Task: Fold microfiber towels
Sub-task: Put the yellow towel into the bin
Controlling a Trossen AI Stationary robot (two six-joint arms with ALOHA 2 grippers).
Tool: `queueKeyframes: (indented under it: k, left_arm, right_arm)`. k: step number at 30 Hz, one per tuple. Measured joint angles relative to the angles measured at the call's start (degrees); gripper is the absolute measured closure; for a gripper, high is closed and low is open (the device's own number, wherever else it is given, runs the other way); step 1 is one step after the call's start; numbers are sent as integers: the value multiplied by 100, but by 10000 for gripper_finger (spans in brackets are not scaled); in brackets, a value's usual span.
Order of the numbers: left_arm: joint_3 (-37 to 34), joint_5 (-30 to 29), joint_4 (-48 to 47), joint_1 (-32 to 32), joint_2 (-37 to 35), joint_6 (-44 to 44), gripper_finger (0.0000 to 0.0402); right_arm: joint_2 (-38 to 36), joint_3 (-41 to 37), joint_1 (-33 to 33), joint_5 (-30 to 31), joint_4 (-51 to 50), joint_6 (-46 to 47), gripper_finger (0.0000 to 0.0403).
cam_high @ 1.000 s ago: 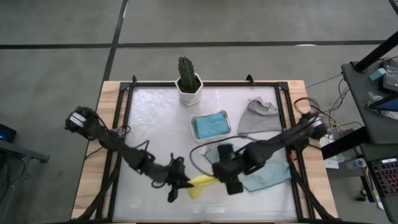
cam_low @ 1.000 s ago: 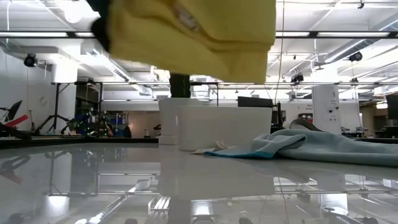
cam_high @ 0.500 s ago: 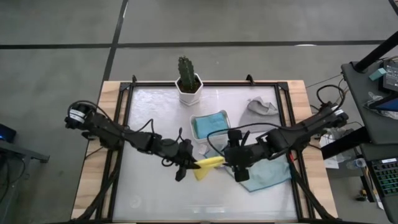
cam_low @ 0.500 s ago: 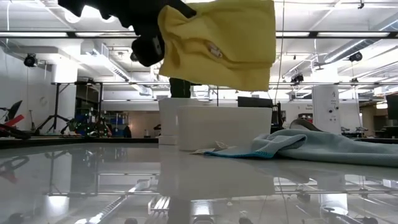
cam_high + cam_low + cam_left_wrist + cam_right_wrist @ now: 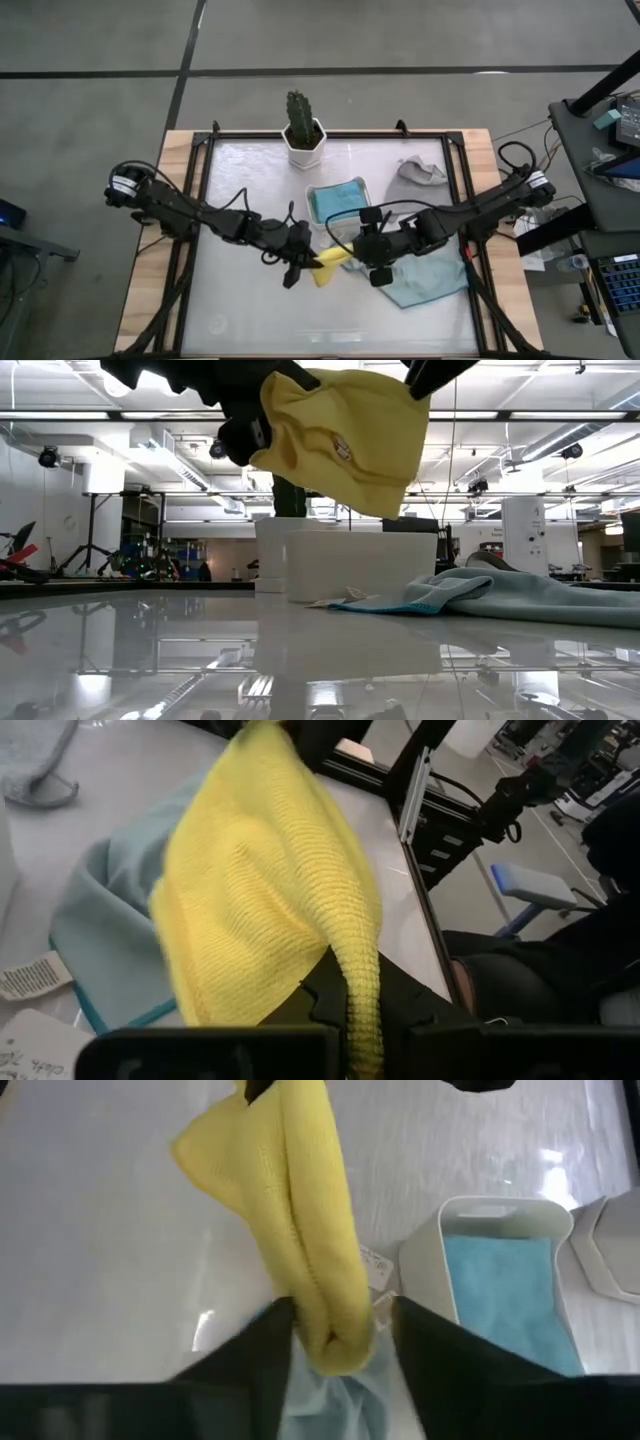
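A yellow towel [image 5: 328,266] hangs in the air over the middle of the table, between my two grippers. My left gripper [image 5: 308,264] is shut on its left end. My right gripper [image 5: 352,258] has its fingers around the right end. A pale teal towel [image 5: 430,282] lies spread on the table under my right arm. A bright blue towel [image 5: 337,200] lies in the white tray [image 5: 366,192]. A grey towel [image 5: 420,171] lies crumpled at the far right. My left gripper pinches a bunched fold of the yellow towel [image 5: 362,982] between its two fingers, coming from the table's left and slanting a little downward. The towel is lifted clear and spreads out beyond the fingers. My right gripper has the towel's bunched other end [image 5: 335,1320] between its two fingers [image 5: 275,1342], slanting down from the table's right. That end is several layers thick and clear of the table.
A potted cactus [image 5: 303,130] stands at the far edge, just behind the tray. A black frame [image 5: 205,200] runs round the glossy table top. Bare table lies to the left and along the near edge.
My left gripper has carried the yellow towel from near the front edge toward the table's middle and then held still. My right gripper has moved toward the far side and is closing on the towel's free end. That end was already up at the right gripper.
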Motion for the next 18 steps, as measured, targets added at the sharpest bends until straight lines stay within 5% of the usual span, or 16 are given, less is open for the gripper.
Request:
queueKeyframes:
  k: [6, 18]
  left_arm:
    - [160, 102, -118, 158, 0, 234, 401]
    - [1040, 195, -2146, 1020, 0, 1491, 401]
  right_arm:
    - [31, -15, -10, -3, -9, -404, 377]
    - [-148, -19, -649, 401, -107, -1344, 392]
